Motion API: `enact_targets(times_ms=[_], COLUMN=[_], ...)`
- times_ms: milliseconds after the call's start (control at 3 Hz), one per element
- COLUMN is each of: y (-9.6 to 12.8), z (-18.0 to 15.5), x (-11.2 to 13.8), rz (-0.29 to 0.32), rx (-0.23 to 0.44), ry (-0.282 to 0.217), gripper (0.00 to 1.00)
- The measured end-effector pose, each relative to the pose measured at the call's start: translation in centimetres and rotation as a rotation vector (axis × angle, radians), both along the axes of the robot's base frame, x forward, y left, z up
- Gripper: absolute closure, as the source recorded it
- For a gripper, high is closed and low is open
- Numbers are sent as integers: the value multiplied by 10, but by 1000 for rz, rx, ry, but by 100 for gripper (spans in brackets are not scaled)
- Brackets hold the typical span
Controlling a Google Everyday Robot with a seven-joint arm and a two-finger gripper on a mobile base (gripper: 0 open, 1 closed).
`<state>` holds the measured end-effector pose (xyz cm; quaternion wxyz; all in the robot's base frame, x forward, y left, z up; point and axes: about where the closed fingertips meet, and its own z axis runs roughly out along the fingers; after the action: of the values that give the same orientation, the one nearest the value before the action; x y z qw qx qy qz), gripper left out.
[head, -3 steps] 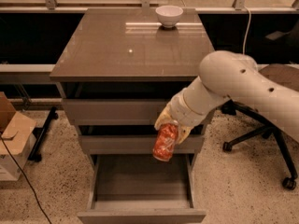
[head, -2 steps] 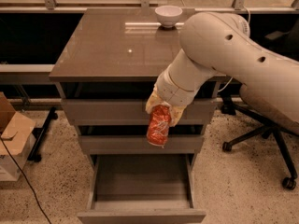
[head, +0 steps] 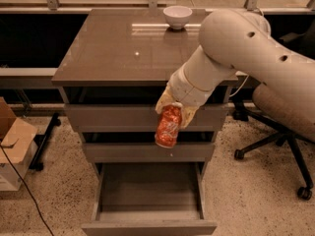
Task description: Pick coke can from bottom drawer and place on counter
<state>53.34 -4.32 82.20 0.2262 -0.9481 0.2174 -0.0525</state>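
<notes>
Step in hand, as judged: carry phase. The small red-orange drink can (head: 169,128) is gripped at its upper end by the pincer (head: 176,110), which is closed around it. The can is hung tilted at centre frame, in front of the two upper drawer fronts (head: 113,118) and well above the lowest grey-brown drawer (head: 147,227). That drawer is pulled open at bottom centre and nothing is seen inside it. Extraction is judged done; placing is not yet done.

Next move, as judged: the can is to be raised past the edge of the glossy grey-brown cabinet-top surface (head: 113,53), carried inward, set upright and released. Edge clearance is to be watched.

A small white bowl (head: 177,16) is seen at the surface's far edge, upper centre. Its contents cannot be told.
</notes>
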Motion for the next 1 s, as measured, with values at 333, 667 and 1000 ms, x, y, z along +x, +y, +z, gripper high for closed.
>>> enact_targets(times_ms=[333, 667, 1000], y=[-13, -22, -23], z=[12, 23, 49], x=[30, 45, 62], rz=[-37, -65, -106], rx=[150, 234, 379], ry=[7, 8, -18], gripper=[100, 100, 100])
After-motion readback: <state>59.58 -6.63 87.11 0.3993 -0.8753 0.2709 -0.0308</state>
